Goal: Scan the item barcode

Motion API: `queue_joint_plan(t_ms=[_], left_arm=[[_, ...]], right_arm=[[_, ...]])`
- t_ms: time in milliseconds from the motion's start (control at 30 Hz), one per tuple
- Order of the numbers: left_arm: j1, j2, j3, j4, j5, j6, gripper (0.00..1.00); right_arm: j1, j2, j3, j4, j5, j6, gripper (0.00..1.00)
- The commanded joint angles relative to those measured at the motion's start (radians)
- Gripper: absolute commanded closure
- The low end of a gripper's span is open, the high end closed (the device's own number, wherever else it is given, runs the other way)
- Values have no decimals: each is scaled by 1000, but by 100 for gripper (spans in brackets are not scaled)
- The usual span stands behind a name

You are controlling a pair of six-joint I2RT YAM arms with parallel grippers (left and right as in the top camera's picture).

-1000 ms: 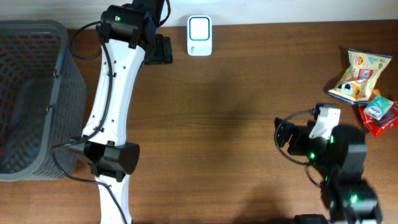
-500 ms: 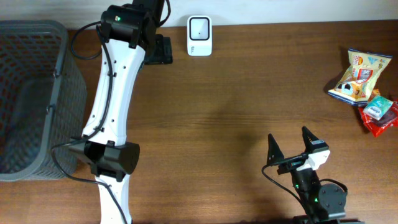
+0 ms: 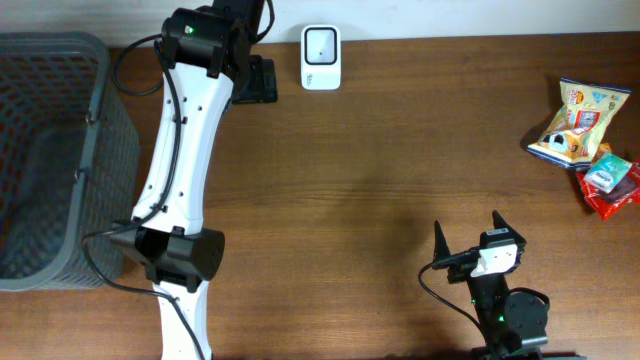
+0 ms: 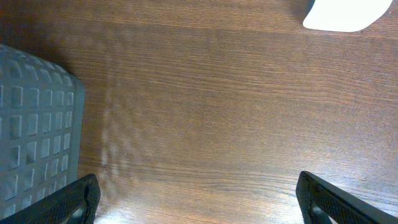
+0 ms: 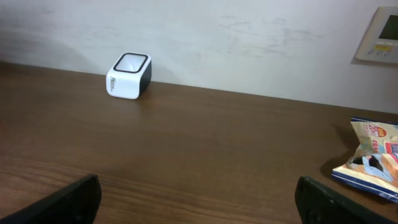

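Snack packet, crinkled glossy foil, on grained wooden table

A: Table?
B: Brown wood grain, smooth, faint sheen.
A: Basket at nine o'clock?
B: Grey plastic mesh, matt.
A: Scanner at twelve?
B: White plastic, smooth, glossy, with a darker glassy face.
A: Snack bag at three?
B: Printed film, shiny, crinkled.
A: Arm?
B: Smooth white plastic shell, matt black joints. Wall is matt paint, scuffed.
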Motion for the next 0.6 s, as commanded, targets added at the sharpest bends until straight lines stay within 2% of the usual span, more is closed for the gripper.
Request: queue_joint_plan(t_ms=[0,67,567], left_arm=[[1,-2,1,1,-10,5,1],[1,-2,1,1,-10,5,1],[1,-2,1,1,-10,5,1]], right_arm=[[-6,-8,-8,-6,23,19,2],[-30,-8,-8,-6,26,66,2],[-39,-8,-8,-5,39,61,2]])
